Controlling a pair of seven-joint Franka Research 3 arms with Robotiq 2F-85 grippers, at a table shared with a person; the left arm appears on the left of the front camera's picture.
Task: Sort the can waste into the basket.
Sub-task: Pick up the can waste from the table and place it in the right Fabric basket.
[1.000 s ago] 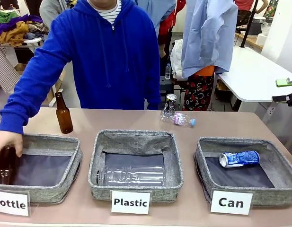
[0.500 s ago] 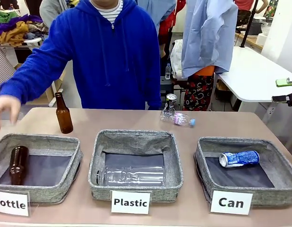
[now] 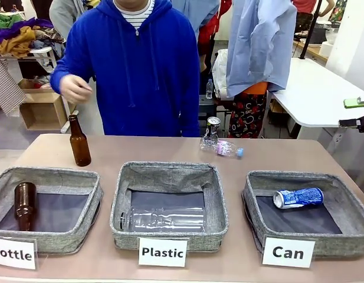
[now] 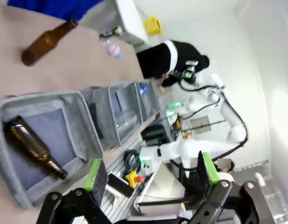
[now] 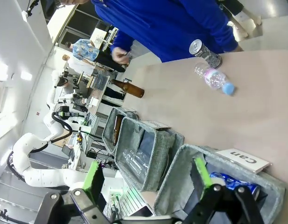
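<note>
With left gripper (image 4: 150, 168) and right gripper (image 5: 146, 172) both wide and empty, we judge the crushed can (image 3: 213, 127), standing at eleven o'clock from the basket (image 3: 299, 175) that holds the blue can (image 3: 298, 197), light, thin and slippery: pinch its dented waist gently.

Brown bottle (image 3: 79, 141) upright, seemingly empty
</note>
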